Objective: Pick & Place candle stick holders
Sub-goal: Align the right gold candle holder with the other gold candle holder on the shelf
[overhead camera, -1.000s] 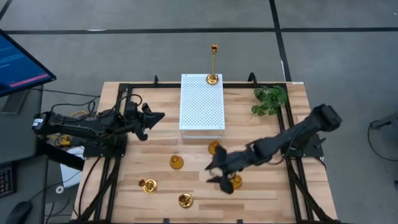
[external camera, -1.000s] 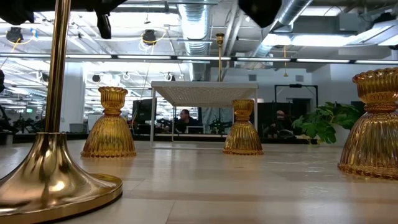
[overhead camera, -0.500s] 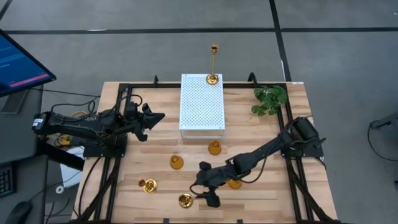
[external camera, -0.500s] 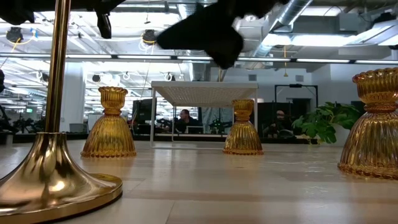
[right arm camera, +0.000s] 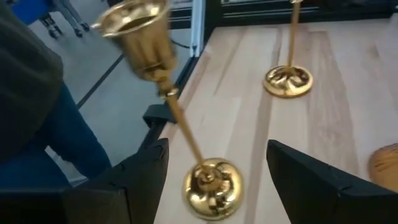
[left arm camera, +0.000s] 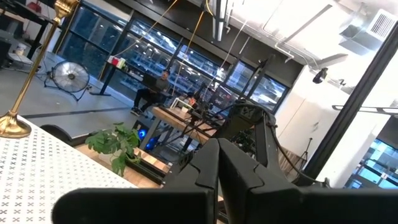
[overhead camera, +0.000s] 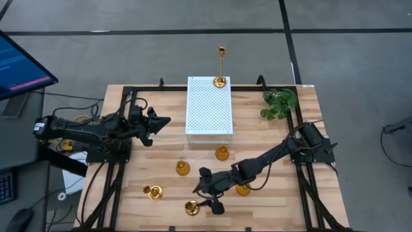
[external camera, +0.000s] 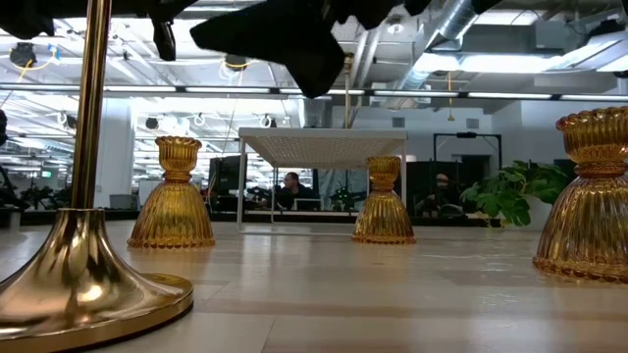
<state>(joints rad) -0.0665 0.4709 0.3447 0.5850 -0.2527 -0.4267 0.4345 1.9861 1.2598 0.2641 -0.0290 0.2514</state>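
On the wooden slat table (overhead camera: 270, 193), left side: the left arm waits by the table's left edge, its left claw (overhead camera: 162, 120) pointing toward the white perforated box (overhead camera: 208, 105); the left wrist view shows the dark fingers (left arm camera: 242, 171) pressed together, holding nothing.

Front left: a gold tall-stemmed candle stick holder with round base (overhead camera: 154, 192), upright.

Front centre: a second gold stemmed candle stick holder with bell cup (overhead camera: 192, 207), its base between the spread fingers (right arm camera: 140, 174) of the right claw (overhead camera: 206, 196); no contact is visible and the cup looks blurred in the right wrist view (right arm camera: 208, 186).

Centre: an amber ribbed flared holder (overhead camera: 183, 168) and a second amber ribbed holder (overhead camera: 222, 153), both upright, apart. A third amber holder (overhead camera: 243, 189) is partly hidden under the right arm.

Rear centre: a gold thin-stemmed holder (overhead camera: 221, 67) standing on the box's far corner.

Rear right: a green leafy plant (overhead camera: 279, 103).
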